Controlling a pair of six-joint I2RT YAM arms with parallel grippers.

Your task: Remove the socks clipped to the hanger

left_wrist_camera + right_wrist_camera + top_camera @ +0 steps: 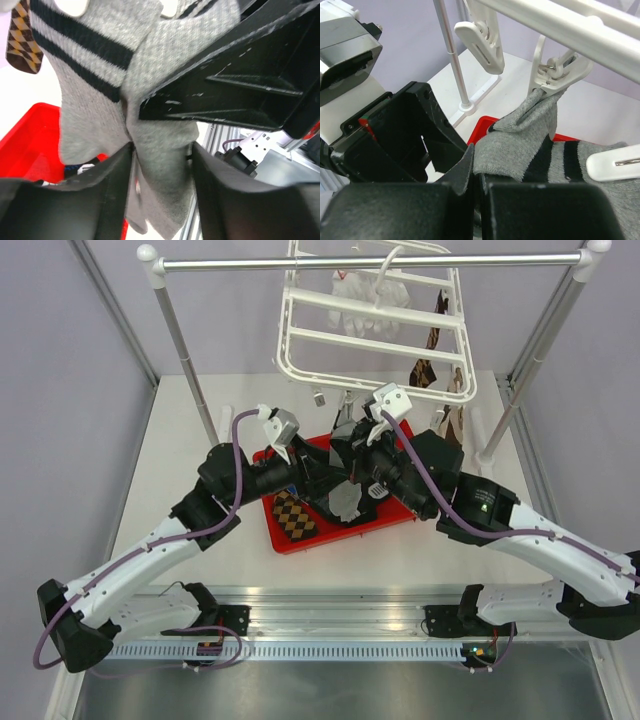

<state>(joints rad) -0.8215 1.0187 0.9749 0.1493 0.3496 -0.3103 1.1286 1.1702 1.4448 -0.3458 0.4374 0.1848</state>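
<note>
Grey black-striped sock (540,145), red tray (330,533)

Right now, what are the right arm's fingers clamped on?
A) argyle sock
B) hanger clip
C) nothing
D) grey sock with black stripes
D: in the right wrist view the right fingers are pressed together on the grey striped sock, just below the hanger clip holding it.

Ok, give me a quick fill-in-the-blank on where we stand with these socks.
The right fingers are shut on a grey sock with ___ stripes.
That sock hangs from a white ___ on the hanger.
The argyle sock lies in the ___ tray.
Missing: black; clip; red.
</note>
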